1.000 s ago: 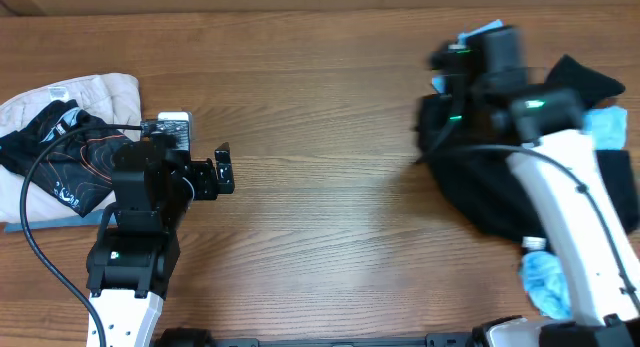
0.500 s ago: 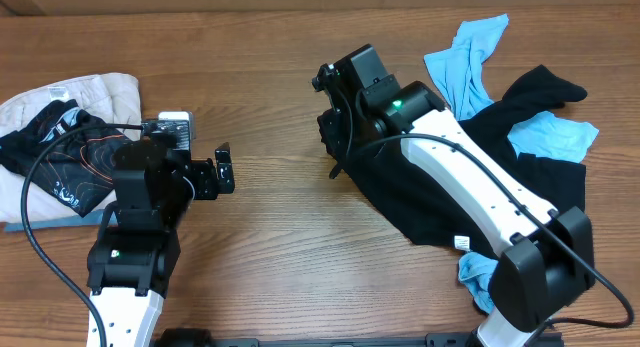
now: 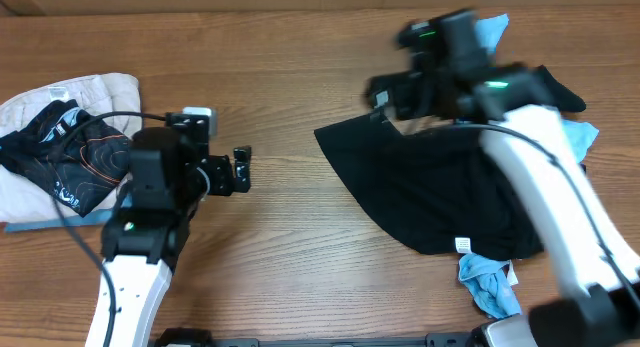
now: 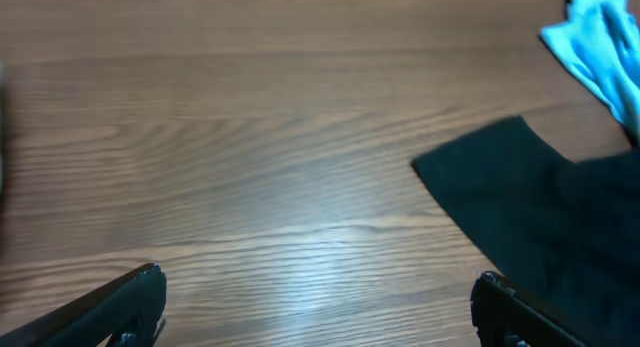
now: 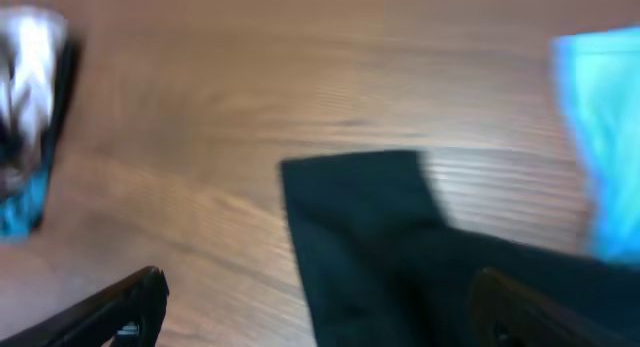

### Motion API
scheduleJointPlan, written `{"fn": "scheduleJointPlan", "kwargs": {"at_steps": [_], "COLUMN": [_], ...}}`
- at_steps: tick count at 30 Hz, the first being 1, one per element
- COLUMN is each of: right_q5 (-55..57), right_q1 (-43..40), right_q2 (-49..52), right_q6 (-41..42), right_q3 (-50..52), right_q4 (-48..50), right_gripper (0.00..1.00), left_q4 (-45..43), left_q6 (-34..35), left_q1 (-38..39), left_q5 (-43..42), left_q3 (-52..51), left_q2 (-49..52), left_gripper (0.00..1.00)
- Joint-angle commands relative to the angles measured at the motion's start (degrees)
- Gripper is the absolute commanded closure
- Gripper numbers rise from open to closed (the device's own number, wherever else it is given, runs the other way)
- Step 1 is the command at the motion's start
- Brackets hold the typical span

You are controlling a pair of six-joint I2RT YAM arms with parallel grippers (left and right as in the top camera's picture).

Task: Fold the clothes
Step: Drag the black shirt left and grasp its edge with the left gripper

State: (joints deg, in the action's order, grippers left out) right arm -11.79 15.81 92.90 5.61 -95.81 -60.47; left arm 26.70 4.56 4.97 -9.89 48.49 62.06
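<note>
Black clothes [image 3: 430, 202] are lying rumpled over blue shirt [image 3: 488, 287]; left gripper [image 4: 315, 312] and right gripper [image 5: 320, 307] are gaping empty; next grab risking catching both.

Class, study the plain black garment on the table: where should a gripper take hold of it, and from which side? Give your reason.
Take the black garment by its pointed left corner, coming from the table's middle, probably with the left gripper. That corner lies flat on bare wood, clear of the blue cloth.
</note>
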Motion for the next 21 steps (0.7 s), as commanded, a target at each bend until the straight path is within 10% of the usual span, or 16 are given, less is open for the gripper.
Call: {"fn": "scheduleJointPlan", "kwargs": {"at_steps": [1,21], "right_q5": [0.1,0.6], "right_q1": [-5.9,-17.5], "right_q2": [-4.6,-5.4], "right_q6": [1.9,1.7], "right_q3": [-1.7,-1.7], "right_q4": [-3.2,-15.1], "right_gripper": [0.0,0.0], "left_q4": [-1.9,-32.0], "left_q6": [0.9,36.9], "left_q1": [3.3,22.9], "left_q5": [-2.7,-6.6], "left_q3": [1.6,1.7], "left_q2": [3.8,39.3], "left_gripper": [0.0,0.0]}}
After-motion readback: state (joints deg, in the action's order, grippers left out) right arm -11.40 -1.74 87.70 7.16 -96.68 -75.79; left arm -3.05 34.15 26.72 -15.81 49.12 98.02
